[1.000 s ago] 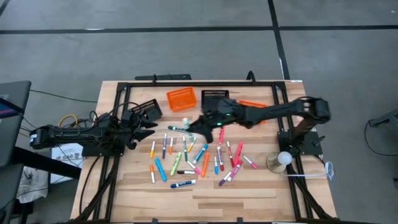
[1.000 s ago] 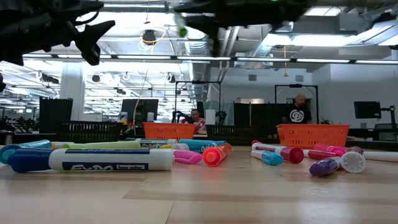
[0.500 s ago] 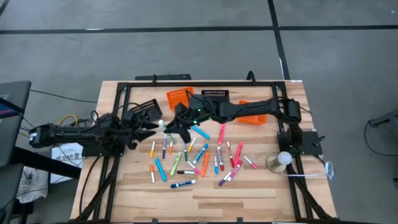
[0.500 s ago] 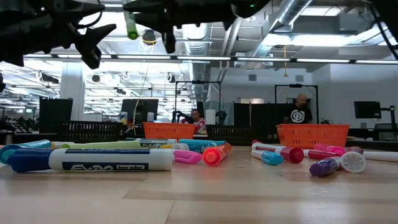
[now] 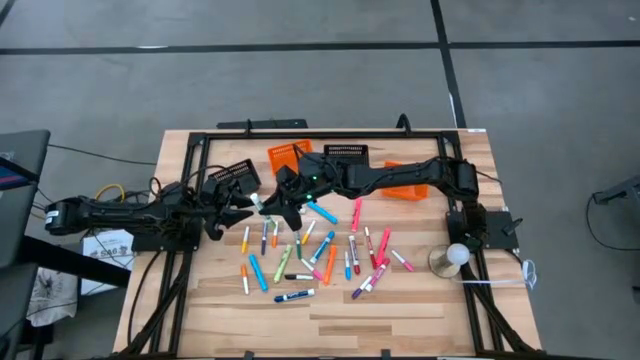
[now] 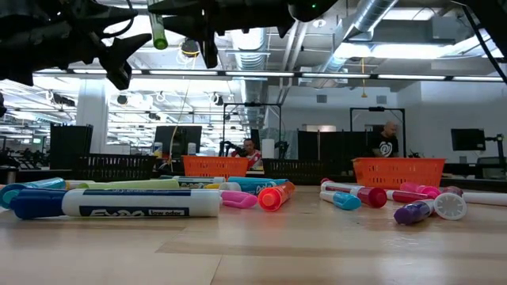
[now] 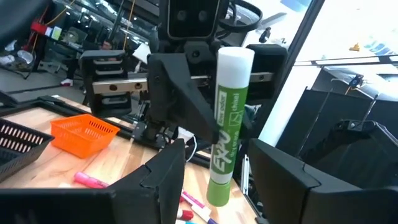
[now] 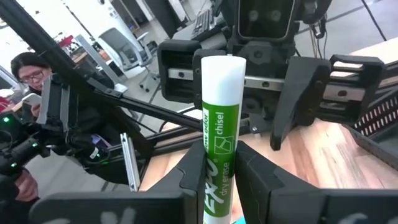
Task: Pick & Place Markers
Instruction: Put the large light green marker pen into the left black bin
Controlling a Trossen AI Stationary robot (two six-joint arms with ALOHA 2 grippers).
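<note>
Pinching a green Expo dry-erase marker (image 8: 219,149) between its two dark fingers (image 8: 186,177), the right gripper (image 5: 268,207) hangs above the left part of the table, its arm stretched across from the right side. The marker's white end points toward the left gripper (image 5: 240,205), which faces it from just beside, fingers spread apart with nothing between them. In the left wrist view the green marker (image 7: 225,124) stands in front of those spread fingers (image 7: 163,174), clamped from behind by the right gripper's fingers. From table height it shows as a small green stub (image 6: 158,32) high above the tabletop.

Below and to the right of both grippers, the other markers (image 5: 310,255) lie scattered flat on the wooden table (image 5: 420,310), in pink, orange, light blue, green, purple and dark blue. An orange mesh basket (image 5: 283,156) sits near the far edge, partly behind the right arm, with a black mesh basket (image 5: 346,153) beside it and another black one (image 5: 235,174) close to the left gripper. People sit at desks in the room behind.
</note>
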